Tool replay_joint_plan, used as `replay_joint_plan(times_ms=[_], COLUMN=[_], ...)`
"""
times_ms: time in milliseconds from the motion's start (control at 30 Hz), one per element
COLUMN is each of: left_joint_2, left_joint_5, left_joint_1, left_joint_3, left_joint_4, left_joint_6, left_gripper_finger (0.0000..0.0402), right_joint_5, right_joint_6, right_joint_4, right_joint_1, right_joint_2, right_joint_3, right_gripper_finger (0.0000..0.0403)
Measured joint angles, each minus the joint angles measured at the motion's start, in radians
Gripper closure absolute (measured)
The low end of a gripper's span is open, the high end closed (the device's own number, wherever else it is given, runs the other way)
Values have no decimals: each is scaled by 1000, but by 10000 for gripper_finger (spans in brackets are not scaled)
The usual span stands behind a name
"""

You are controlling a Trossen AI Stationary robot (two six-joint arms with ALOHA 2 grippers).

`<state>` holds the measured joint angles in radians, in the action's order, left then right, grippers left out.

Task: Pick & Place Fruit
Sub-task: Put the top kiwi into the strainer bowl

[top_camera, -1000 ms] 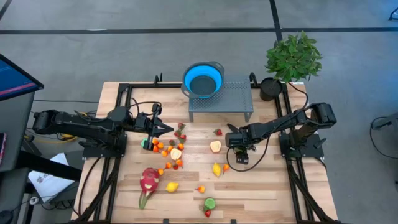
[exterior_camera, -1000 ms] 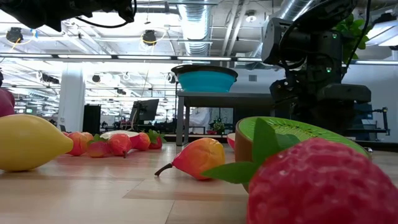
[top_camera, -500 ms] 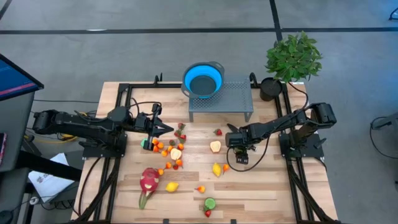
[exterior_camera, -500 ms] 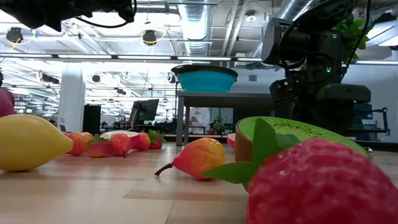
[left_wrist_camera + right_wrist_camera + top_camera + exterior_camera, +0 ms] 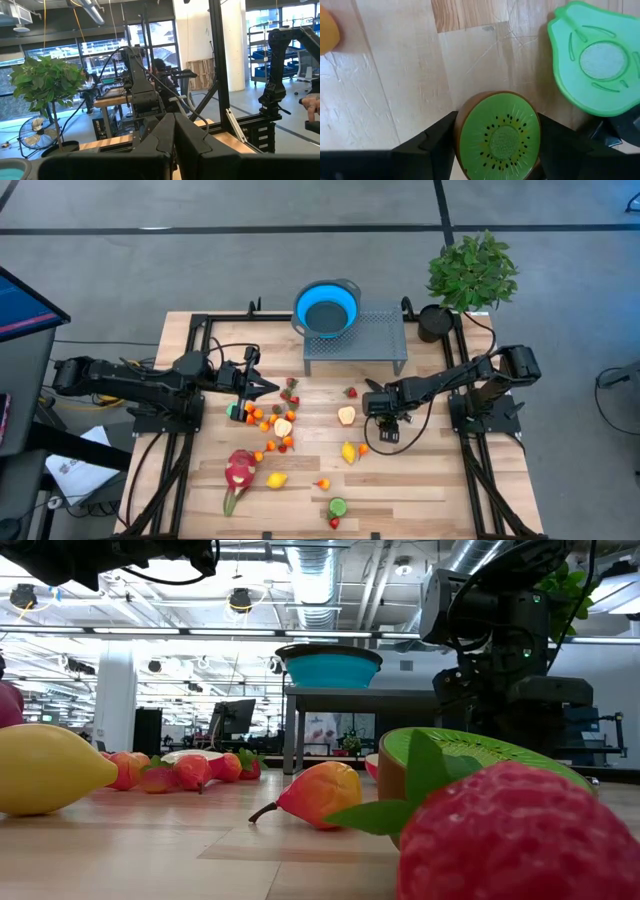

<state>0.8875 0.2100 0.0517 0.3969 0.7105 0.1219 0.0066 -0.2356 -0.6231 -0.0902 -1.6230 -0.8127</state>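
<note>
We found the fruit (image 5: 272, 432) spread loose over the worktop (image 5: 430, 490), mostly from centre-left to lower centre of the high view, the dragon fruit (image 5: 239, 471) at lower left, none yet in the blue bowl (image 5: 326, 308) standing on the grey rack (image 5: 356, 340) at top centre; we judged that bowl to be where they belonged. At centre-left the left end effector (image 5: 270, 388) lay stretched level above the orange cluster, clenched on nothing, apparently waiting. At centre-right the right end effector (image 5: 496, 135) pointed straight down, its fingers (image 5: 432, 142) flanking a kiwi half (image 5: 497, 134) cut face up beside a green pear slice (image 5: 595, 57); whether they had gripped it yet we could not tell.
</note>
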Motion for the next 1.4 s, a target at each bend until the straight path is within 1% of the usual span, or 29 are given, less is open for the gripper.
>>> replay_joint_plan(times_ms=[167, 300, 500, 633, 800, 900, 1033, 1167, 1233, 1333, 1400], left_joint_2=[0, 0, 0, 0, 0, 0, 0, 0, 0, 0, 0], left_joint_5=[0, 0, 0, 0, 0, 0, 0, 0, 0, 0, 0], left_joint_1=[0, 0, 0, 0, 0, 0, 0, 0, 0, 0, 0], left_joint_3=[0, 0, 0, 0, 0, 0, 0, 0, 0, 0, 0], left_joint_4=[0, 0, 0, 0, 1, 0, 0, 0, 0, 0, 0], left_joint_6=[0, 0, 0, 0, 0, 0, 0, 0, 0, 0, 0], left_gripper_finger=[399, 399, 399, 399, 399, 399, 399, 399, 399, 399, 399], right_joint_5=[-1, -4, -29, -36, -36, -36, -29, 23, 75, 165, 205], right_joint_6=[0, 0, 39, 85, 158, 217, 278, 329, 357, 395, 409], right_joint_4=[1, 0, -6, -33, -130, -174, -185, -182, -168, -107, -55], right_joint_1=[0, 0, -10, -16, -11, 5, 48, 93, 114, 146, 169], right_joint_2=[0, 0, -2, -2, -2, -2, -1, 0, 0, 0, 0], right_joint_3=[0, -2, -69, -157, -314, -416, -542, -648, -688, -723, -727], right_gripper_finger=[170, 185, 185, 185, 184, 183, 183, 183, 183, 183, 183])
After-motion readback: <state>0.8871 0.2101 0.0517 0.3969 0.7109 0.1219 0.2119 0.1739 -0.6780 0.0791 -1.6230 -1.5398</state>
